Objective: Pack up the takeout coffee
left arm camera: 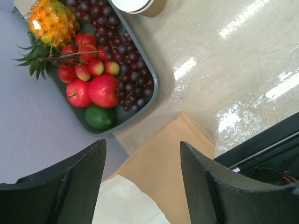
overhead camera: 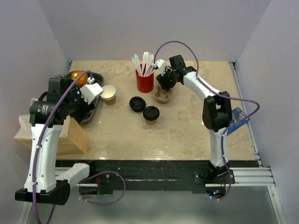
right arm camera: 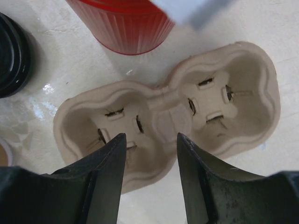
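The takeout coffee (overhead camera: pixel 151 113), a small tan cup with a black lid, stands upright mid-table, apart from both grippers. Behind it lies the pulp two-cup carrier (overhead camera: pixel 162 96) (right arm camera: pixel 163 112). My right gripper (overhead camera: pixel 164 84) (right arm camera: pixel 150 140) is low over the carrier, open, its fingers above the carrier's back part, not visibly touching it. My left gripper (left arm camera: pixel 143 142) hangs open and empty above the brown paper bag (overhead camera: pixel 51 133) (left arm camera: pixel 173 158) at the table's left edge.
A red cup (overhead camera: pixel 145 82) (right arm camera: pixel 124 23) of white straws stands just left of the carrier. A loose black lid (overhead camera: pixel 136 103) and a lidless tan cup (overhead camera: pixel 109 94) sit left of the coffee. A grey fruit tray (overhead camera: pixel 95 108) (left arm camera: pixel 154 88) borders the bag.
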